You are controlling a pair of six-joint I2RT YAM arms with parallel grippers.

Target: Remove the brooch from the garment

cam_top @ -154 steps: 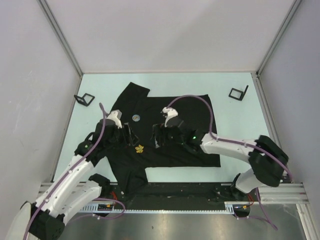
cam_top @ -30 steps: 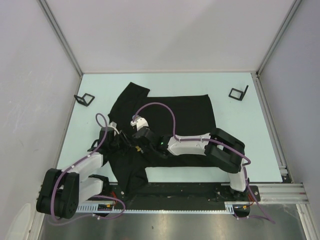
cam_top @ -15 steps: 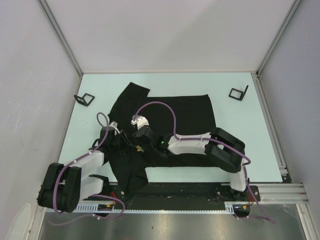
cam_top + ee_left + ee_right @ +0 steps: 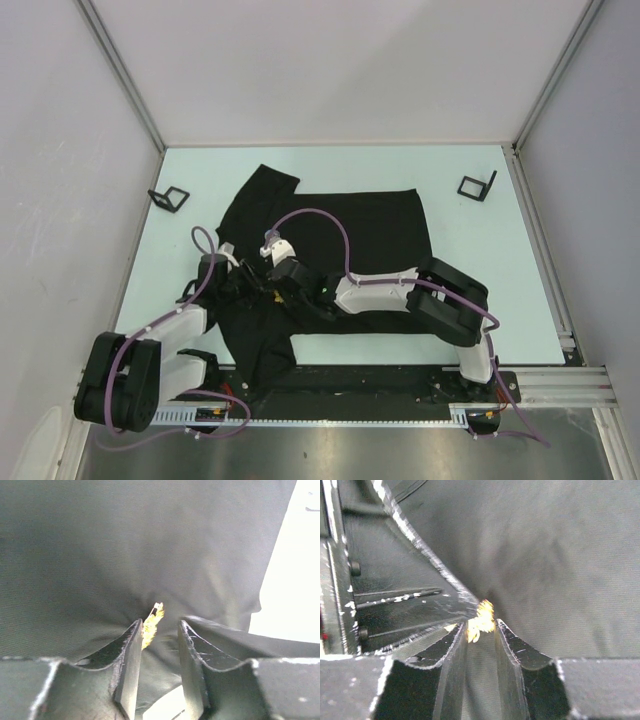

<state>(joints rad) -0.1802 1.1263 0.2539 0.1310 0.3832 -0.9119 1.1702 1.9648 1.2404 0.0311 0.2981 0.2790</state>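
small, likely stiff brooch [image 4: 482, 619] in a limp garment [image 4: 380, 220]; pinch the metal. right fingers [image 4: 512, 652] narrowly flank it, grip unclear; left fingers [image 4: 129, 655] too.

pale table [image 4: 480, 250] w/ black t-shirt [image 4: 385, 225], l bracket [image 4: 168, 198], r bracket [image 4: 477, 186] at far corners.

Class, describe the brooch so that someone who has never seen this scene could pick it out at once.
On the pale table lies a black T-shirt. The left gripper and the right gripper meet over its left half. Right at their fingertips sits the brooch, tiny and gold-coloured, a bright thing on the dark cloth.
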